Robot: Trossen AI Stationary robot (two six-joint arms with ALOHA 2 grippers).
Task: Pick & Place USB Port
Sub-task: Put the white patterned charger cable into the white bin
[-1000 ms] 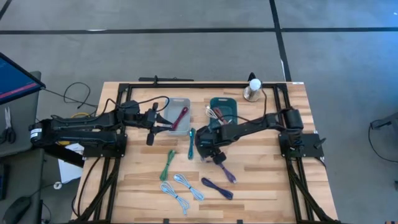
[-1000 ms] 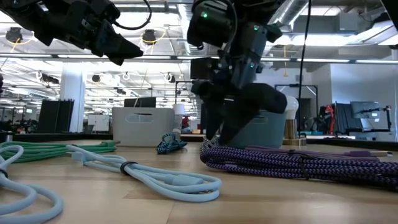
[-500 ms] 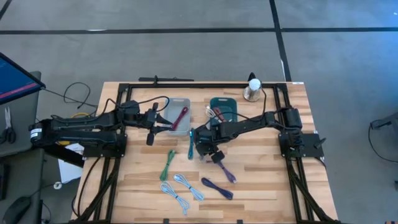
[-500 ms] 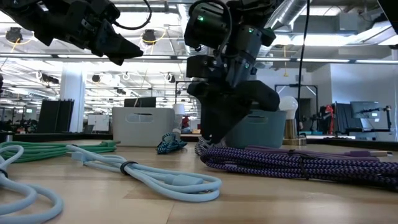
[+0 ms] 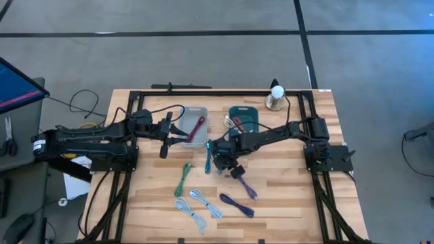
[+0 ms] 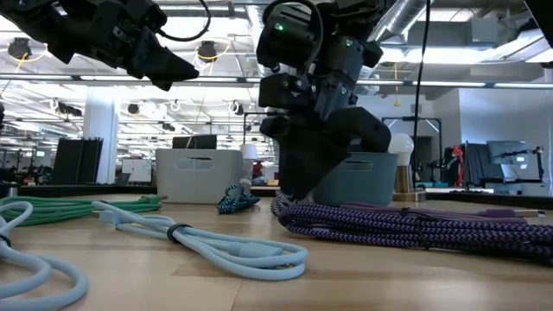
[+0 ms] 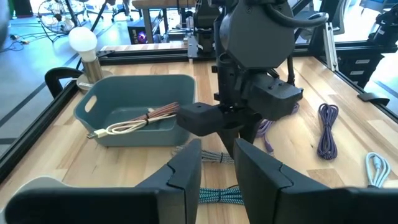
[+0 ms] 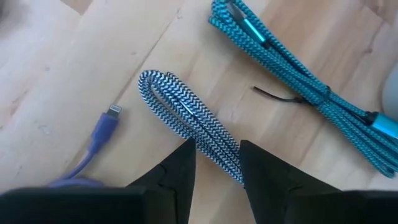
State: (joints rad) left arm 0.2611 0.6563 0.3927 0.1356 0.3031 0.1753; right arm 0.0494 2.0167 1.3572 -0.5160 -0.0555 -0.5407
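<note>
Closing on a black-and-white braided cable (image 8: 198,129), the right gripper (image 8: 214,163) sits low on the table with its 2 fingers partly open astride the bundle, gripping nothing firmly yet. Next, I judge, it must pinch and lift toward the teal bin (image 5: 249,112) just behind it. No readable writing shows; the left gripper (image 7: 216,163), half open and empty, waits nearby.

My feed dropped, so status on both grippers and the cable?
Right gripper down at the table, fingers astride the black-and-white braided cable. Left gripper parked above the grey bin, empty. Teal cable close alongside.
</note>
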